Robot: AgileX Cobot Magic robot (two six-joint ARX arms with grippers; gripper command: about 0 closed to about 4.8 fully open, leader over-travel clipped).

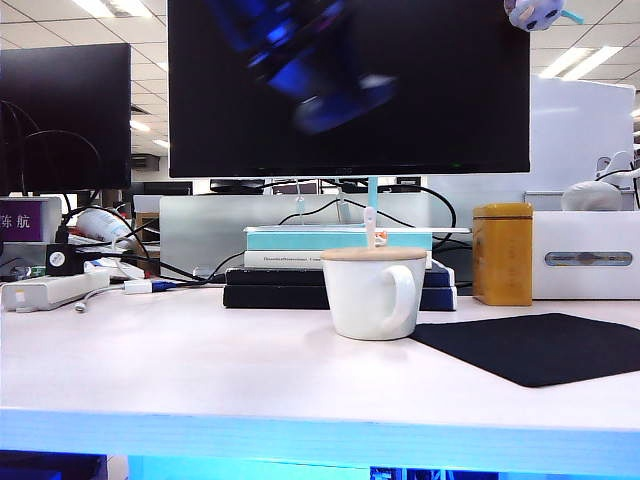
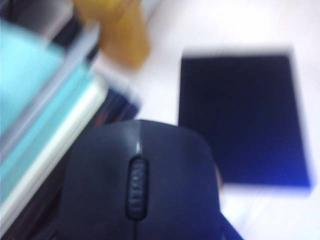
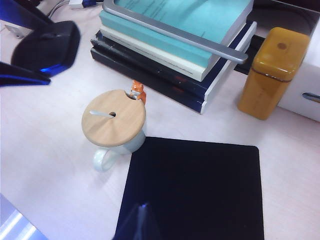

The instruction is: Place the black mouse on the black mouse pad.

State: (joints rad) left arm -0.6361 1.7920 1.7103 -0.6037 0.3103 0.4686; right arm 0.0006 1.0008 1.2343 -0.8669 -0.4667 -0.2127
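Observation:
The black mouse (image 2: 142, 180) is up in the air with my left gripper (image 2: 137, 222) shut on it. It fills the near part of the left wrist view, scroll wheel up. The right wrist view shows the mouse (image 3: 49, 46) between dark fingers (image 3: 22, 80) above the table, left of the books. In the exterior view it is a blur (image 1: 345, 105) in front of the monitor. The black mouse pad (image 1: 540, 345) (image 2: 240, 120) (image 3: 195, 190) lies flat on the table with nothing on it. My right gripper (image 3: 142, 222) hovers over the pad's near edge, and only a dim tip shows.
A white mug with a wooden lid (image 1: 372, 295) (image 3: 114, 117) stands just left of the pad. Behind it lies a stack of books (image 1: 335, 265) (image 3: 175, 45), with a yellow tin (image 1: 502, 252) (image 3: 272, 72) and a white box (image 1: 585, 255) to the right. A power strip (image 1: 50, 290) and cables sit far left.

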